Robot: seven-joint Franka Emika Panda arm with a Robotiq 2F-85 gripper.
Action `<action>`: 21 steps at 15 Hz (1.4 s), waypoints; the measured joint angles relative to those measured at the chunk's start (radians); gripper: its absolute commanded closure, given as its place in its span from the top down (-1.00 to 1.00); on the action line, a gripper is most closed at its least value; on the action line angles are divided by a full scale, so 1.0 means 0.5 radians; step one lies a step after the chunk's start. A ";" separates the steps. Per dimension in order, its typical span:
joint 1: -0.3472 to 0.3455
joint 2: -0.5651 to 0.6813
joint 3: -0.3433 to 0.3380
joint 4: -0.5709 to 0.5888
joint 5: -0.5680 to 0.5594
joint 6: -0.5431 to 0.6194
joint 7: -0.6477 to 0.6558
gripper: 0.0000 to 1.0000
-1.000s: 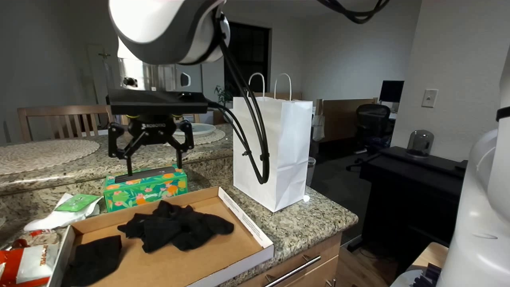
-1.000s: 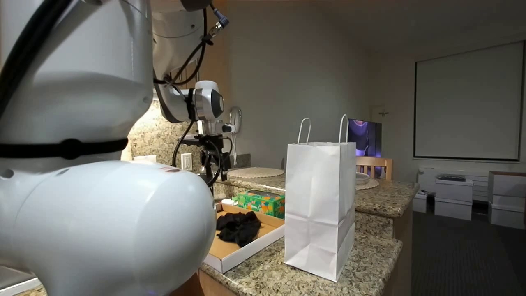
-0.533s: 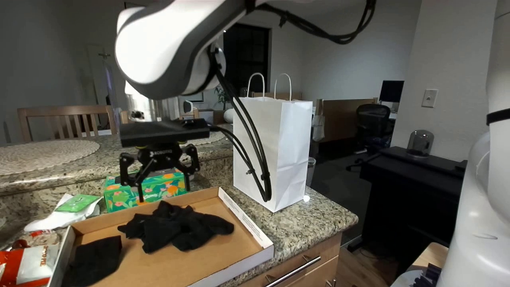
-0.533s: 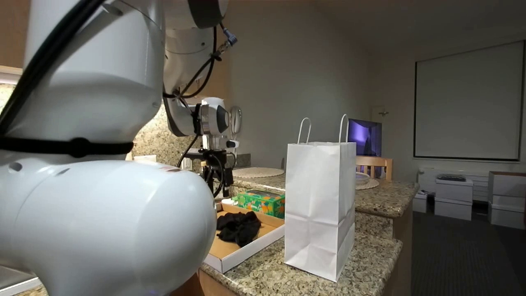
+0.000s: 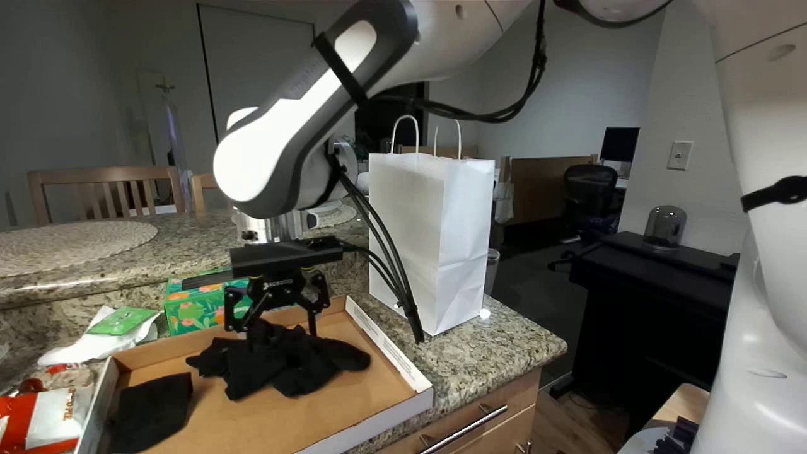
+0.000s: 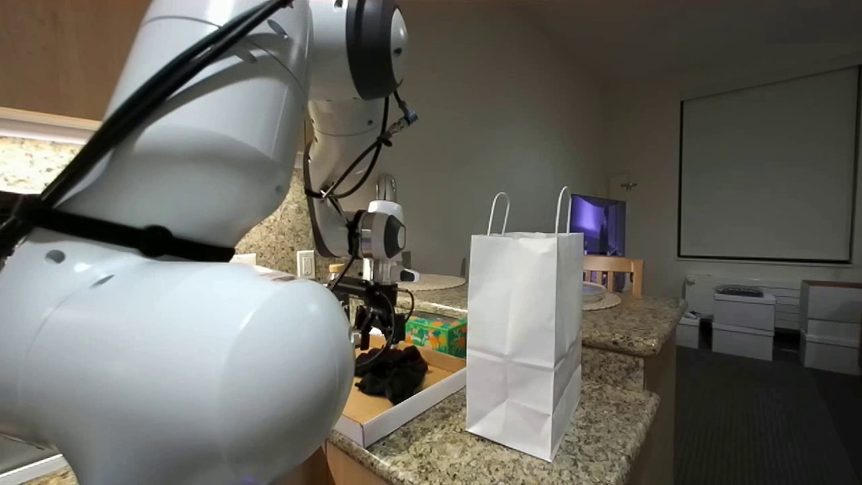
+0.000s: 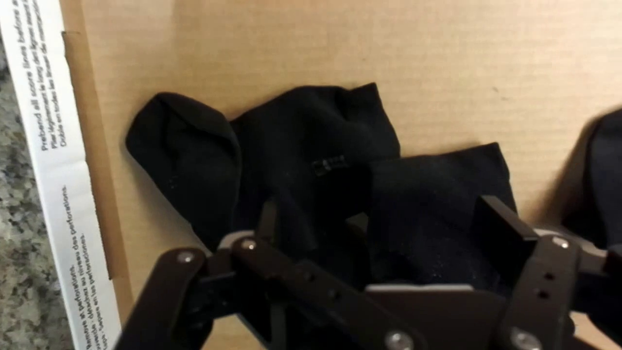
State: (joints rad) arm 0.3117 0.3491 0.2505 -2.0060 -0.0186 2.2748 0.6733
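Observation:
My gripper (image 5: 284, 333) is open, with its fingers pointing down over a crumpled heap of black sock-like cloth (image 5: 296, 366). In the wrist view, the fingers (image 7: 381, 209) stand wide apart on either side of part of the black cloth (image 7: 311, 126). Nothing is held. Whether the fingertips touch the cloth I cannot tell, black on black. The heap lies in a shallow cardboard tray (image 5: 265, 432); it also shows in an exterior view (image 6: 397, 380). A separate folded black cloth (image 5: 151, 410) lies in the tray, at the right edge of the wrist view (image 7: 610, 180).
A tall white paper bag (image 5: 410, 233) with handles stands beside the tray on the granite counter (image 5: 504, 340). A green floral tissue box (image 5: 195, 309) stands behind the tray. Snack packets (image 5: 47, 416) and a green packet (image 5: 123, 320) lie beside it. A raised counter holds a placemat (image 5: 75, 243).
My gripper has come down and forward, from above the tissue box to just over the black heap, staying open. The cloth, tray, box and bag have not visibly moved.

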 measured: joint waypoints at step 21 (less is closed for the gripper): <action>0.138 0.413 -0.067 0.756 0.411 -1.001 -0.321 -0.76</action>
State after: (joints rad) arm 0.3805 0.5556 0.2173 -1.6281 0.1871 1.7740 0.5127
